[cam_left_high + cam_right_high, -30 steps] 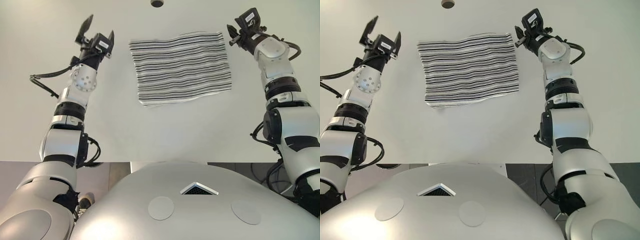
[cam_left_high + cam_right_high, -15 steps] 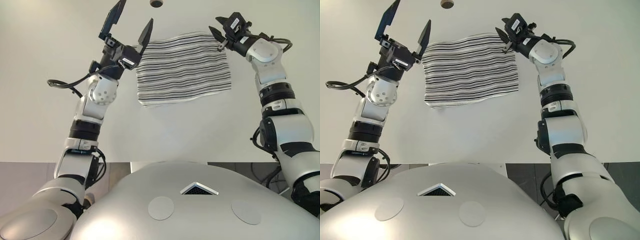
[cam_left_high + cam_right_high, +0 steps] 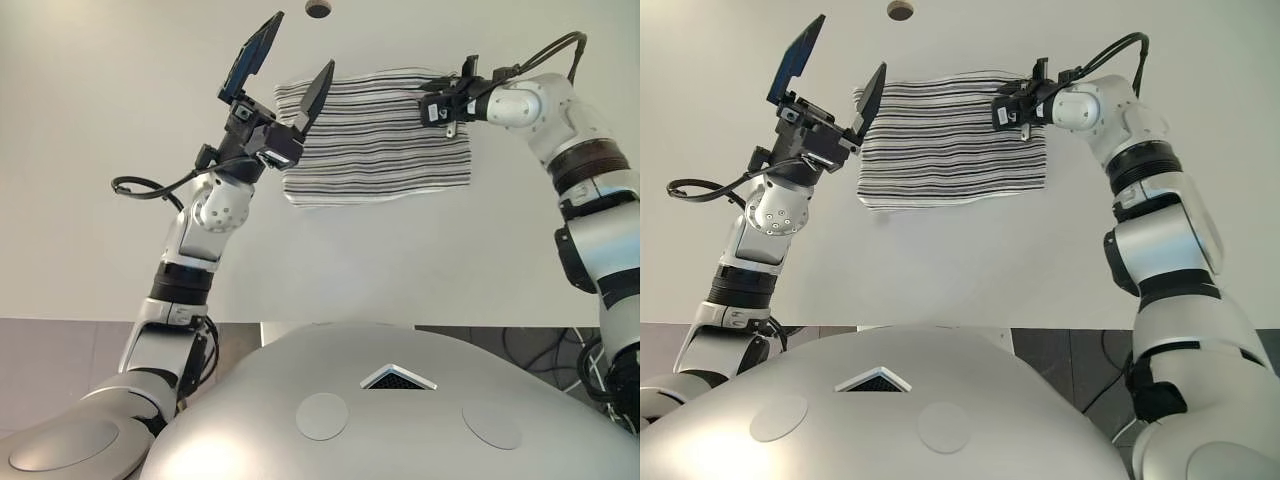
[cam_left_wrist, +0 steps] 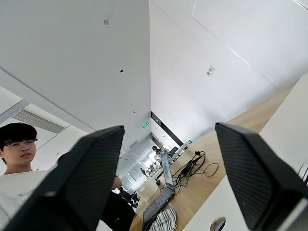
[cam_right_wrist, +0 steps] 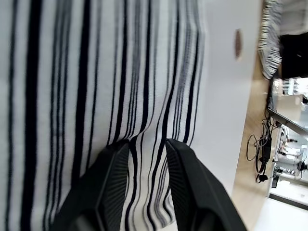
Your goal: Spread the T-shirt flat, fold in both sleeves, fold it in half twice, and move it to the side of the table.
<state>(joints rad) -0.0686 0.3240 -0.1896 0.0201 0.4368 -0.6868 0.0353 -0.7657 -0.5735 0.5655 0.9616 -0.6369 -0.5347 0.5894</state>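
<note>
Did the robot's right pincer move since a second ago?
Yes. The right pincer swung to the robot's left: from beside the T-shirt, off its far right corner, to over the striped cloth.

Your left gripper (image 3: 297, 50): comes in from well left of the T-shirt (image 3: 380, 150) to its left edge, raised, fingers still spread. Your right gripper (image 5: 147, 144): comes off the T-shirt's far right corner onto the cloth, fingers part open against the fabric.

Striped T-shirt (image 5: 72, 72) bunched between right gripper (image 5: 147, 144) fingers — white table (image 5: 224, 96) beyond.
</note>
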